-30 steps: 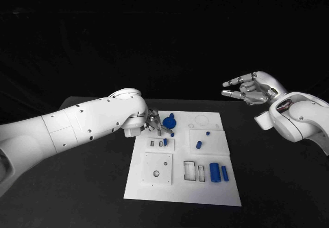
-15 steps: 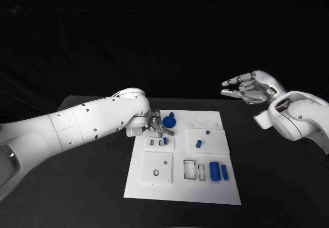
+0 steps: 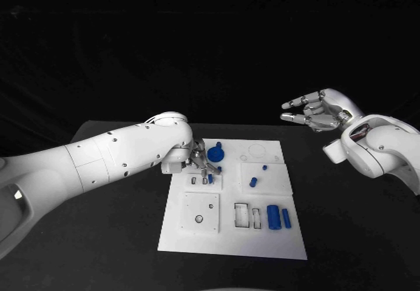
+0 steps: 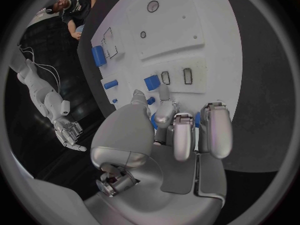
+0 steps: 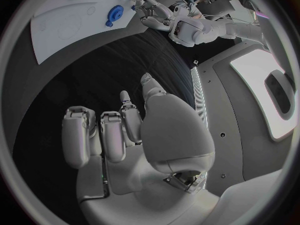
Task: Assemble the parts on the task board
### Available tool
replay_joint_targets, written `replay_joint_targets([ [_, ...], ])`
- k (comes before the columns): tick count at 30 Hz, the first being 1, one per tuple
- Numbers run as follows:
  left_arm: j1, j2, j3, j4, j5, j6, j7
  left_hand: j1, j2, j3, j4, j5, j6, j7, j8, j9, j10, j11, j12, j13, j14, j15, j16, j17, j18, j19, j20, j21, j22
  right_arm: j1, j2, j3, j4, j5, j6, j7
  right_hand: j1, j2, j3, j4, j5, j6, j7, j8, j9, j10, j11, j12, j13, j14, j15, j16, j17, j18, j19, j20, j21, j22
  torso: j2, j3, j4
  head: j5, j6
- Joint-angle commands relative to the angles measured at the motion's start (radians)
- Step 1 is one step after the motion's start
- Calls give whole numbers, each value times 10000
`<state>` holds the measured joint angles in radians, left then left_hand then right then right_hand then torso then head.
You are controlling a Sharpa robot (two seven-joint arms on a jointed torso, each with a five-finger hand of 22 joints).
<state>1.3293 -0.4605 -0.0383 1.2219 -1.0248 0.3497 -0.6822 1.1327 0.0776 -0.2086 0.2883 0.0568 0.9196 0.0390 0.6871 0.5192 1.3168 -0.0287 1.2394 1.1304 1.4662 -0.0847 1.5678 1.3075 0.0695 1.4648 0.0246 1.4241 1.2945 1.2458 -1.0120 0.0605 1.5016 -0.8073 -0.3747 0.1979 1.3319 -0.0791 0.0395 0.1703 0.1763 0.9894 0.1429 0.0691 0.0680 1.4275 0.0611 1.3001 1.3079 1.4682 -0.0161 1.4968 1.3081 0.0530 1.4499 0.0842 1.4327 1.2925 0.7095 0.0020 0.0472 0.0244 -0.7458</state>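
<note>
The white task board (image 3: 235, 239) lies in the middle of the black table. My left hand (image 3: 200, 162) hangs over its far left part, fingers pointing down beside a round blue part (image 3: 216, 154). In the left wrist view the thumb and one fingertip of that hand (image 4: 178, 130) stand on either side of a small blue peg (image 4: 150, 100); a grip on it cannot be made out. A blue piece (image 3: 211, 178) stands by two slots. My right hand (image 3: 317, 111) is raised off to the right of the board, fingers spread, holding nothing.
More blue parts lie on the board: two small ones (image 3: 253, 181) near its middle and two long ones (image 3: 274, 217) at the near right. A square plate (image 3: 200, 213) with holes sits at the near left. The right wrist view shows the board (image 5: 69, 25) and my left hand (image 5: 156, 12).
My left hand has lowered slightly toward me, its fingertips now closer to the slots. The right hand has stayed raised.
</note>
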Motion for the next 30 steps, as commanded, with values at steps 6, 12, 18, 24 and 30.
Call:
replay_joint_targets([
  [6, -37, 92, 1, -39, -32, 319, -44, 159, 42, -1, -35, 1, -92, 7, 80, 74, 89, -10, 37, 23, 1046, -61, 30, 2633, -170, 271, -75, 37, 17, -2, 45, -4, -13, -120, 185, 9, 63, 32, -75, -11, 73, 11, 24, 4, 3, -61, -27, -66, 786, 707, -16, -54, 1288, 71, -51, 16, -47, -14, 3, 1, 3, -3, -42],
  [12, -69, 139, -4, -94, -15, 340, -47, 281, 67, 52, -47, 5, -128, 5, 106, 144, 87, -12, 40, 29, 1046, -63, 30, 2633, -170, 271, -77, 36, 22, -3, 95, -6, -39, -121, 203, 11, 77, 48, -78, -19, 104, 11, 24, 4, 4, -65, -28, -74, 778, 705, -17, -63, 1276, 72, -52, 16, -52, -21, 2, 5, -2, -14, -65],
  [18, -82, 160, -6, -109, 13, 352, -47, 397, 87, 132, -57, 8, -158, 3, 128, 208, 84, -14, 42, 34, 1046, -65, 30, 2633, -172, 274, -79, 41, 36, -6, 138, -10, -70, -122, 221, 14, 91, 63, -81, -28, 136, 11, 23, 4, 4, -65, -29, -75, 775, 705, -18, -66, 1273, 73, -54, 15, -58, -29, -2, 4, 4, -6, -62],
  [24, -86, 167, -8, -111, 45, 381, -47, 616, 75, 308, -86, 11, -200, -1, 160, 317, 88, -18, 53, 54, 1046, -68, 30, 2633, -175, 278, -82, 48, 59, -7, 161, -13, -84, -145, 207, -14, 91, 63, -81, -28, 136, 11, 23, 4, 4, -65, -29, -75, 775, 705, -18, -66, 1273, 73, -54, 15, -58, -29, 1, 4, -1, -18, -69],
  [30, -87, 173, -9, -114, 54, 387, -48, 917, 52, 637, -139, 21, -245, -6, 177, 437, 90, -24, 57, 68, 1046, -74, 30, 2633, -177, 280, -88, 49, 75, -7, 169, -14, -88, -158, 200, -25, 97, 71, -84, -33, 155, 12, 23, 5, 4, -70, -29, -84, 768, 701, -18, -78, 1255, 76, -59, 14, -66, -43, 1, 9, 6, -13, -86],
])
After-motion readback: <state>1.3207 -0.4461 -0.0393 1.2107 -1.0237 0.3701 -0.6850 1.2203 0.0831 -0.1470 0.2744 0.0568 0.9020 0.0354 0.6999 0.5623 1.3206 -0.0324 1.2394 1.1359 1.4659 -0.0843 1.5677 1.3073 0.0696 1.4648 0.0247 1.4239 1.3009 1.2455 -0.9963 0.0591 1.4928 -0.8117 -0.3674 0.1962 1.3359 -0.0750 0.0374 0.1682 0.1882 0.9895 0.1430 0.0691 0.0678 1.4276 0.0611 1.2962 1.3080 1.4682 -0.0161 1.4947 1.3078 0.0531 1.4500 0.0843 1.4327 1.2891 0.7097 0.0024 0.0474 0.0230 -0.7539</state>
